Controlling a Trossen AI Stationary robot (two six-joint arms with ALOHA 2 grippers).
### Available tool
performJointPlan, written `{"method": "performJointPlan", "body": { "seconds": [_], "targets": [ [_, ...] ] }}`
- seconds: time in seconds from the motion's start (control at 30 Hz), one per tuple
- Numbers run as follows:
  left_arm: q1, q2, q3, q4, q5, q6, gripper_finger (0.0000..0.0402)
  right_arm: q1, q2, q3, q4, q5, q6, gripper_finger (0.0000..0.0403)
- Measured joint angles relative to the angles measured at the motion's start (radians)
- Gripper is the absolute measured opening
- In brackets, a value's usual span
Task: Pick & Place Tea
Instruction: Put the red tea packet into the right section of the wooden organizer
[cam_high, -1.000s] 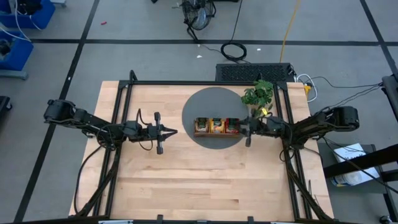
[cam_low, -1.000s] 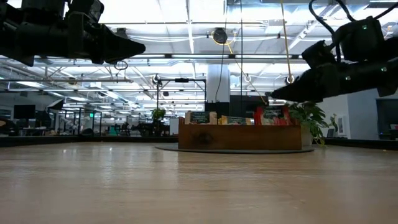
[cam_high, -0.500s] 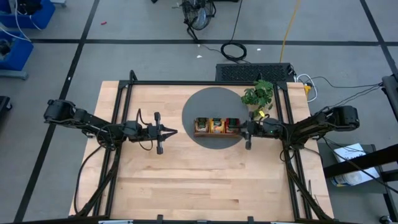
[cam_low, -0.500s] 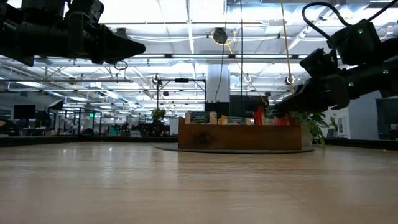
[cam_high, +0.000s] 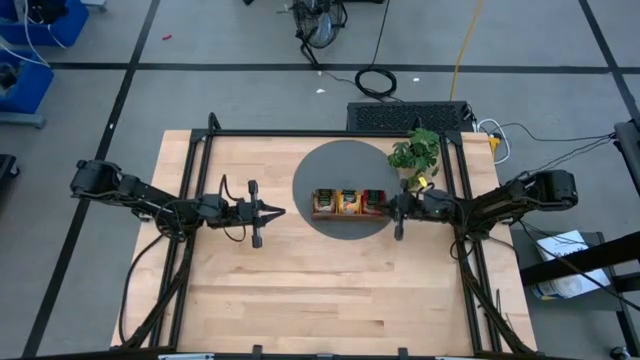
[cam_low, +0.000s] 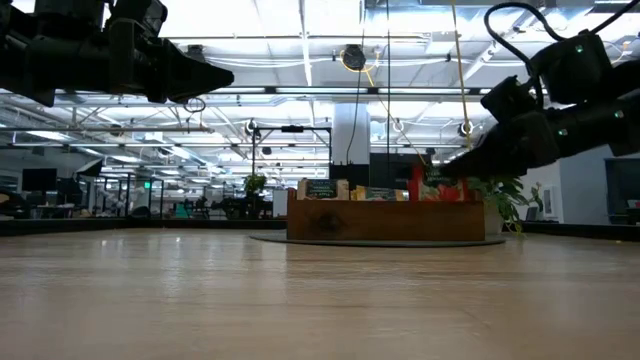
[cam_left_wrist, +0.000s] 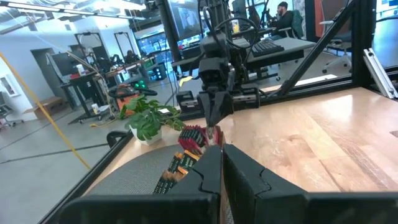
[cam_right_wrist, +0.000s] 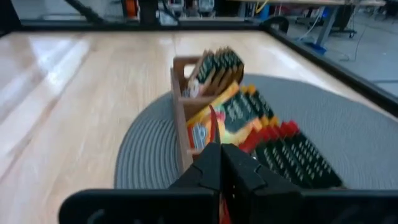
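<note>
- Behind the wooden tabletop (cam_high: 330, 290) an open workshop floor runs back under ceiling lights; a round grey mat (cam_high: 345, 165) lies on the wood and carries the brown tray (cam_high: 318, 205).
- Right jaws (cam_high: 390, 205) stand at the tray's near end. A second ago they were about a quarter open; now they have shut over the red sachets (cam_right_wrist: 283, 134), and in the left wrist view a red sachet (cam_left_wrist: 214, 134) sits up between their tips.
- My reading: the grip has just been made, and opening the jaws again is next. How firm the hold is I cannot tell.
- The tea (cam_high: 350, 203) stands on edge in the tray's three compartments: red nearest the right jaws, orange-yellow beyond that, dark-printed beige farthest from them.
- Tight spots: the tray's end wall lies just under the right jaws, neighbouring sachets press close beside them, and the leafy plant (cam_high: 415, 152) stands near on one side. Straight up looks like the free way out.
- Left jaws (cam_high: 272, 211) are shut on nothing, unmoved over the last second, hanging above bare wood well apart from the tray, with broad clear tabletop beneath and around them.
</note>
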Motion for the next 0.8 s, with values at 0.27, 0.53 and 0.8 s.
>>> {"method": "performJointPlan", "body": {
  "seconds": [0.27, 0.53, 0.8],
  "targets": [
    [0.000, 0.000, 0.000, 0.000, 0.000, 0.000, 0.0024, 0.000, 0.000, 0.000, -0.060, 0.000, -0.010, 0.0000],
    [0.000, 0.000, 0.000, 0.000, 0.000, 0.000, 0.0024, 0.000, 0.000, 0.000, -0.078, 0.004, -0.040, 0.0000],
    [0.000, 0.000, 0.000, -0.003, 0.000, 0.009, 0.0024, 0.000, 0.000, 0.000, -0.047, 0.001, -0.023, 0.0047]
  ]
}}
